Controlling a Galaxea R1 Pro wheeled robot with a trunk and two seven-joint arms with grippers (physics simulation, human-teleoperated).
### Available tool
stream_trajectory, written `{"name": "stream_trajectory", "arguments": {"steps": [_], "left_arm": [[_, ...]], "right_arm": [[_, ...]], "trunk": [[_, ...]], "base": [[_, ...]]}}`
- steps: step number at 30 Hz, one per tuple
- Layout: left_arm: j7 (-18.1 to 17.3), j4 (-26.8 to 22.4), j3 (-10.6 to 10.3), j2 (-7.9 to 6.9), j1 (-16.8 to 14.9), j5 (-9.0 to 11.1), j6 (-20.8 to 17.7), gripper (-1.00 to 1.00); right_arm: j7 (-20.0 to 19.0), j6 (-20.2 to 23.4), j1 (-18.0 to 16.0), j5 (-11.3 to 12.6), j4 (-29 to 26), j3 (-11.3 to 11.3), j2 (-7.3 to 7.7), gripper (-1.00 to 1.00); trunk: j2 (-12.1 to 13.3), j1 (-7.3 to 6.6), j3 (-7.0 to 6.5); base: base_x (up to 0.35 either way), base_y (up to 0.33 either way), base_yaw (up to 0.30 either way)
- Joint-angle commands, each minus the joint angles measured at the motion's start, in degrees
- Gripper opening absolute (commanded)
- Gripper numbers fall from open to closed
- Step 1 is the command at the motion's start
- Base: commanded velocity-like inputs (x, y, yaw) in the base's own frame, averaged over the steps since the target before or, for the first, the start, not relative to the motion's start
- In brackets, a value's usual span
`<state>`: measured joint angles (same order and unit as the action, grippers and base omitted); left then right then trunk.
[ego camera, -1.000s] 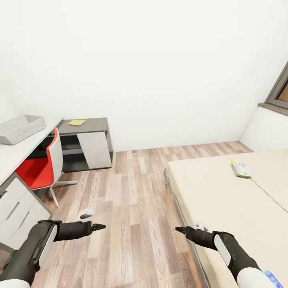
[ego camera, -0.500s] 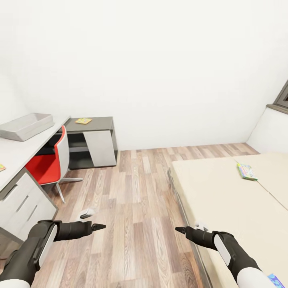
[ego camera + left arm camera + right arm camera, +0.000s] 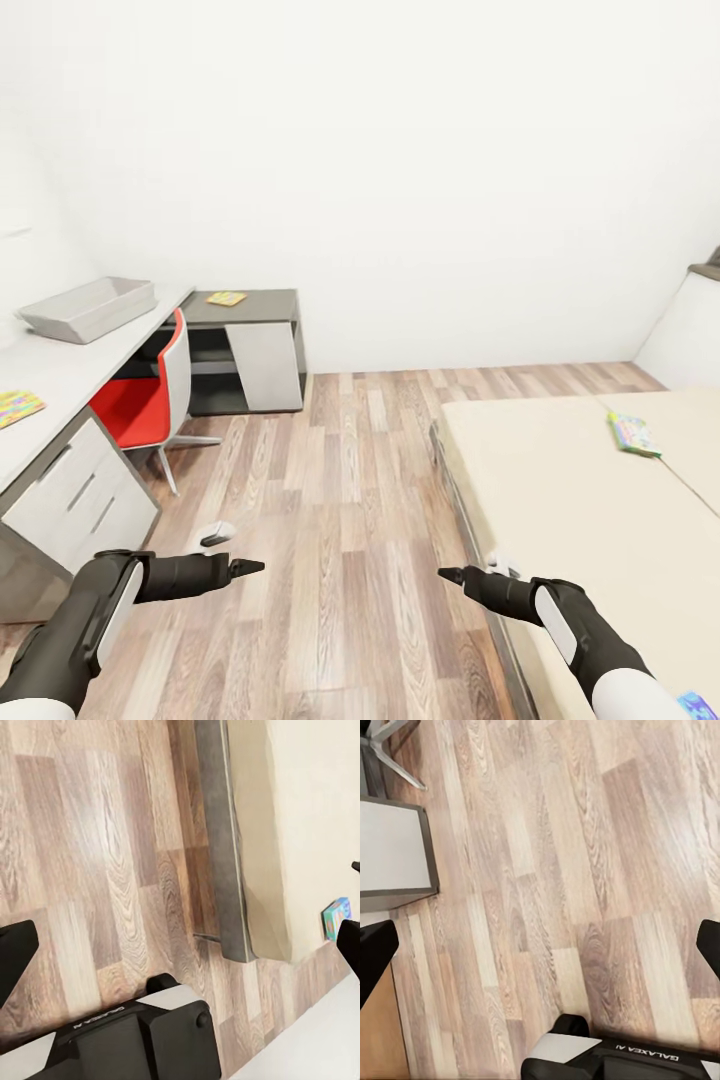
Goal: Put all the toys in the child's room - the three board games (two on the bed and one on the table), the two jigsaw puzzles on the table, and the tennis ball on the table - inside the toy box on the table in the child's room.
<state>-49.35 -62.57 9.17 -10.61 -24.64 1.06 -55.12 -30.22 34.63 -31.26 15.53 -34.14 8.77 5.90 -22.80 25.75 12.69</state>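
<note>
toy box (image 3: pixel 90 308) sits on the far end of the bench (image 3: pixel 70 375), close to the wall, and i use it as my landmark. nearer me than the toy box, a jigsaw puzzle (image 3: pixel 18 408) lies flat by the bench's cut-off left edge, only partly in frame. beyond the toy box a lower grey side desk (image 3: pixel 250 345) carries another small colourful flat item (image 3: pixel 226 298); i can't tell whether it is a puzzle or a game. a red chair (image 3: pixel 145 400) is tucked under the bench just below the toy box.

across the room from the toy box, the bed (image 3: pixel 560 500) runs along the right, its grey edge bordering a wide strip of bare wood floor (image 3: pixel 340 500) that gives me open room between bench and bed. one board game (image 3: pixel 632 434) lies on the mattress towards the far side. a scrap of another colourful box (image 3: pixel 698 705) peeks out at the lower right corner, mostly cut off.

my left gripper (image 3: pixel 246 567) and right gripper (image 3: pixel 452 575) hang over the floor holding nothing; both wrist views show the fingers spread wide apart. the left wrist view catches the bed's corner (image 3: pixel 232 907) and a small box (image 3: pixel 337 918) on it.
</note>
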Motion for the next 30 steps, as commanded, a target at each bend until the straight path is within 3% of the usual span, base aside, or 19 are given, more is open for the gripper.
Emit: {"name": "stream_trajectory", "arguments": {"steps": [1,30], "left_arm": [[-0.1,0.0,0.1,0.01,-0.1,0.1,-0.4,1.00],[-0.1,0.0,0.1,0.06,-0.1,0.1,-0.4,1.00]], "right_arm": [[-0.1,0.4,0.0,0.2,0.0,0.2,-0.02,1.00],[0.0,0.4,0.0,0.2,0.0,0.2,-0.02,1.00]], "trunk": [[-0.1,0.03,0.11],[-0.1,0.03,0.11]], "base": [[-0.014,0.000,0.078],[-0.001,-0.039,0.024]]}}
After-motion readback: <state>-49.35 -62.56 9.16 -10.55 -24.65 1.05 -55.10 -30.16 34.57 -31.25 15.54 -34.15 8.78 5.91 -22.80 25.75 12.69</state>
